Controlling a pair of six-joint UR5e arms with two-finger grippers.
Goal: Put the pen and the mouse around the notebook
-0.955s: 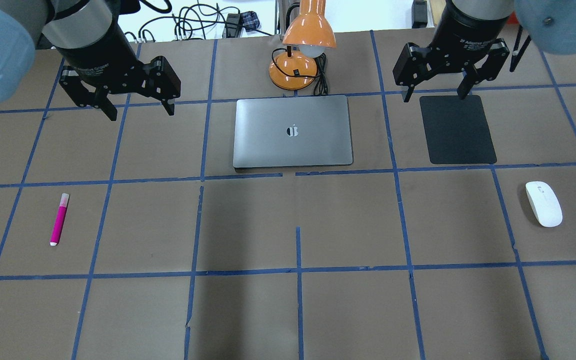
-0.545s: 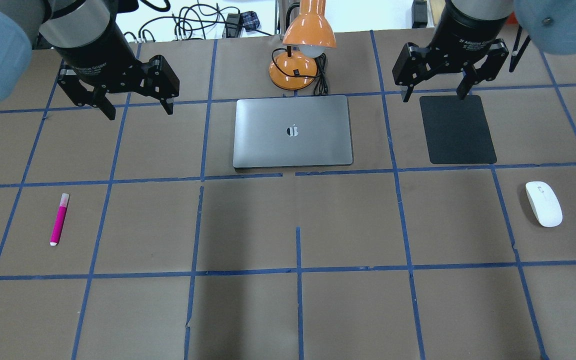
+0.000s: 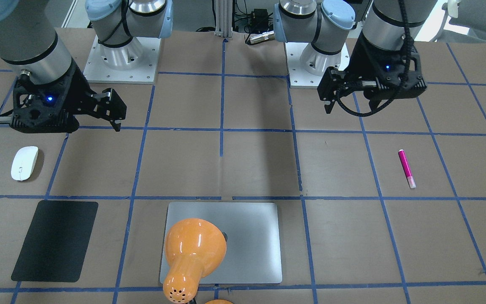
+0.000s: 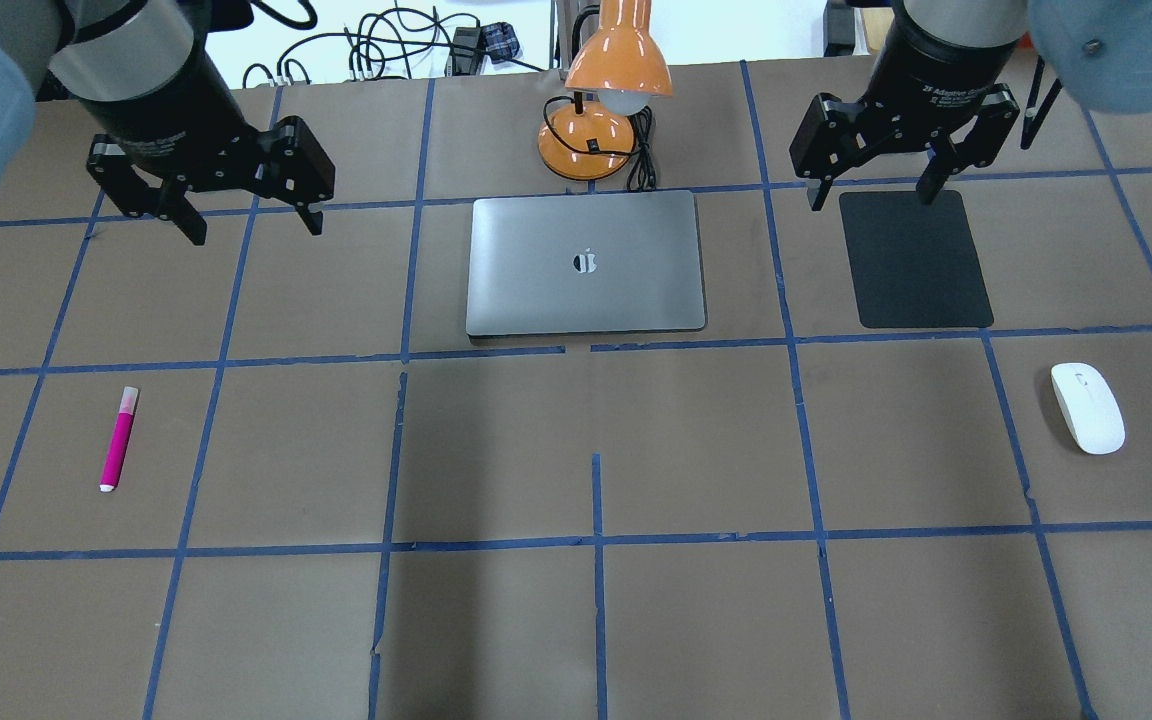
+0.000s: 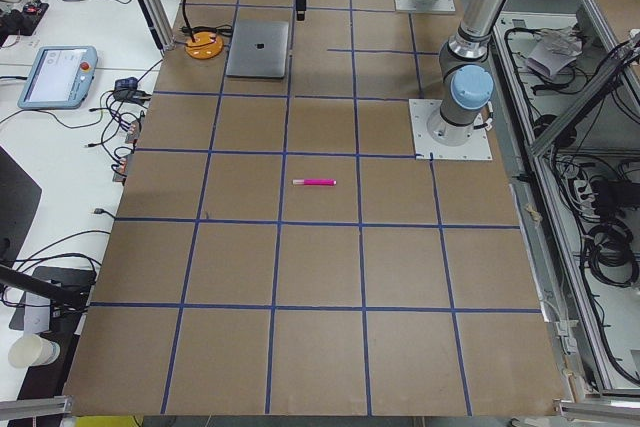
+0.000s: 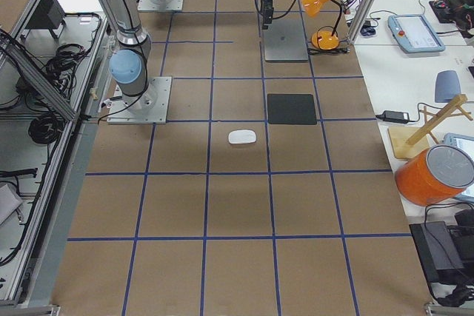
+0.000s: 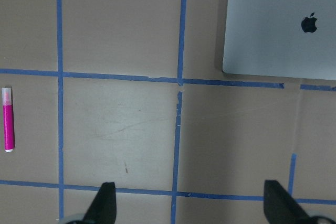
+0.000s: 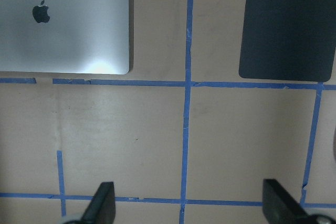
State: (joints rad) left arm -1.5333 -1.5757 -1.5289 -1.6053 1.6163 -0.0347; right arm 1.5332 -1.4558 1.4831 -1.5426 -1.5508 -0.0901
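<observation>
The magenta pen (image 4: 119,438) lies flat at the left of the table, also in the left wrist view (image 7: 8,119). The white mouse (image 4: 1087,407) rests at the far right. The silver notebook (image 4: 586,262) lies shut at the back centre. My left gripper (image 4: 256,232) hangs open and empty above the table, left of the notebook and about level with the pen. My right gripper (image 4: 872,200) is open and empty too, hovering in front of the gap between the notebook and a black pad, far from the mouse.
An orange desk lamp (image 4: 604,100) stands just behind the notebook, its cord beside it. The matte black pad (image 4: 914,258) lies right of the notebook. Blue tape lines grid the brown tabletop. Both arm bases (image 3: 120,55) sit on the robot's side.
My left gripper has drifted to the left, still open. The right gripper has barely shifted. Pen, mouse and notebook have not moved.
</observation>
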